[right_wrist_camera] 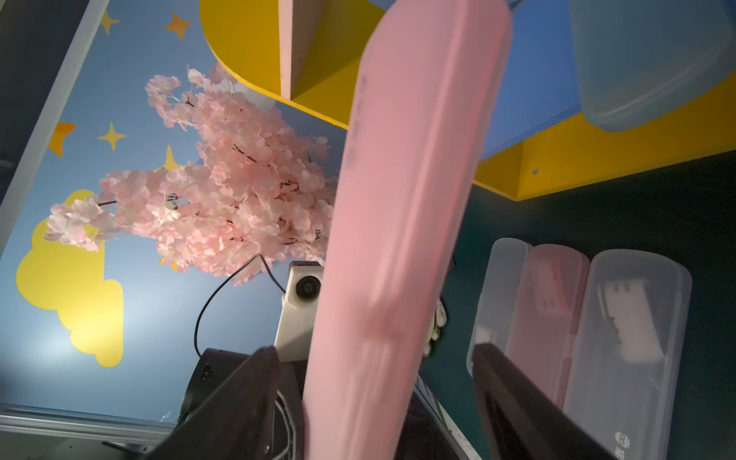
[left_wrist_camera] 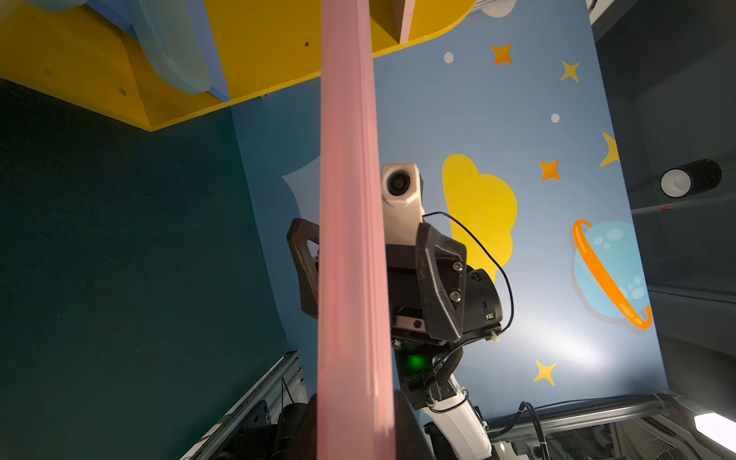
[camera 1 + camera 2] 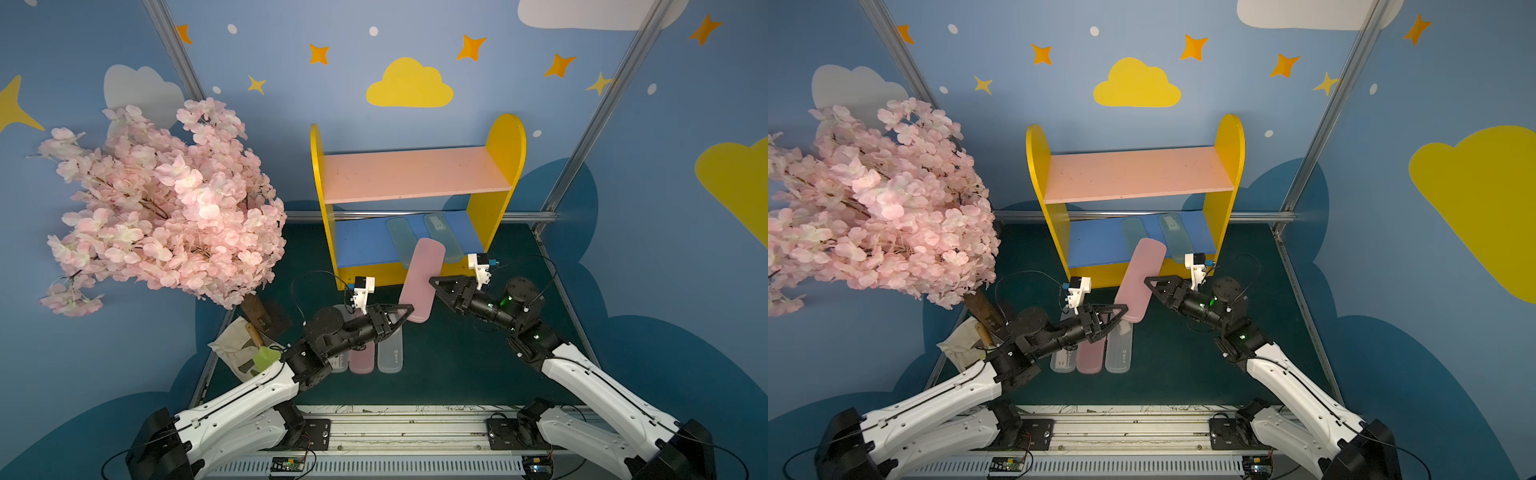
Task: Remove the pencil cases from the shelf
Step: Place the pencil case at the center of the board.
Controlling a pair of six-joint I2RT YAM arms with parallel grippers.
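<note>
Shelf [image 3: 415, 176] stands upright at the desk's far edge; teal case [image 3: 400, 243] and second teal case [image 3: 444, 237] lie parallel on the right half of its blue board [image 3: 361, 245]. Raised pink case [image 3: 419, 282] hangs tilted before it. Frosted case [image 3: 340, 363], pink case [image 3: 361, 361] and second frosted case [image 3: 390, 353] lie side by side mid-desk.

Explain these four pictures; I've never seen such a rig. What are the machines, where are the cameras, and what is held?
Two robot arms work side by side. Two pictures look down from overhead; two come from cameras on the arms' wrists. The left end effector is shut on a pink pencil case, tilted before the shelf; the right end effector stands open around it. Two teal cases lie on the shelf's blue board; three other cases lie on the green mat.
</note>
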